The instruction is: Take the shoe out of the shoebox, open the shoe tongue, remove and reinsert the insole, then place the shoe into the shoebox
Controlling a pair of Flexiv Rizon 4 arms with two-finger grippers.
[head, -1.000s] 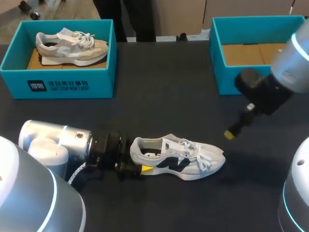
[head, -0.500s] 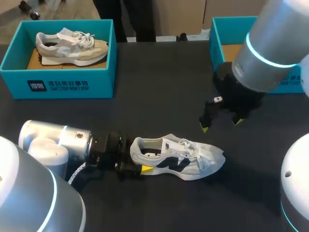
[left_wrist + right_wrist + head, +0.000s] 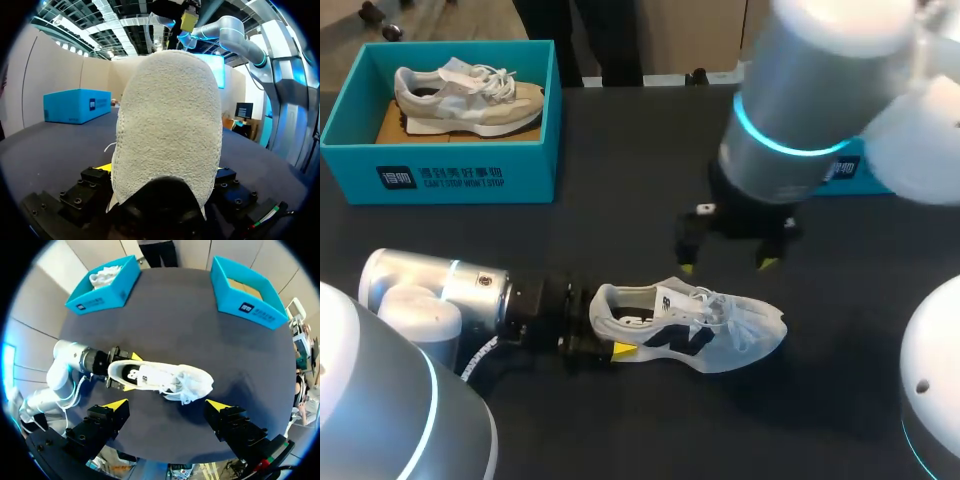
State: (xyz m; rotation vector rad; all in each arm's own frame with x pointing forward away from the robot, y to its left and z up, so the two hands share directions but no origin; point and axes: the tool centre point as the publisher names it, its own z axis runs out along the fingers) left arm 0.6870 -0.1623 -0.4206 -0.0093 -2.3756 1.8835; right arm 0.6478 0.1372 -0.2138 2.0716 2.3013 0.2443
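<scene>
A white shoe (image 3: 695, 325) with dark side marks lies on the black table, toe pointing right. My left gripper (image 3: 603, 330) is shut on its heel, one yellow tip showing on the near side. In the left wrist view the heel (image 3: 167, 130) fills the space between the fingers of the left gripper (image 3: 160, 175). The right wrist view shows the shoe (image 3: 160, 380) with yellow tips on both sides of its heel. My right gripper (image 3: 726, 265) hangs open high above the shoe, holding nothing; the shoe lies ahead of the right gripper (image 3: 167, 405), apart from it.
A teal shoebox (image 3: 440, 175) at the back left holds a beige shoe (image 3: 470, 95). A second teal shoebox (image 3: 245, 292) stands at the back right, largely hidden by my right arm in the head view. A person stands beyond the table's far edge.
My right arm has swung in from the right shoebox side to above the shoe's middle, its gripper still open. The left arm and the shoe have not moved.
</scene>
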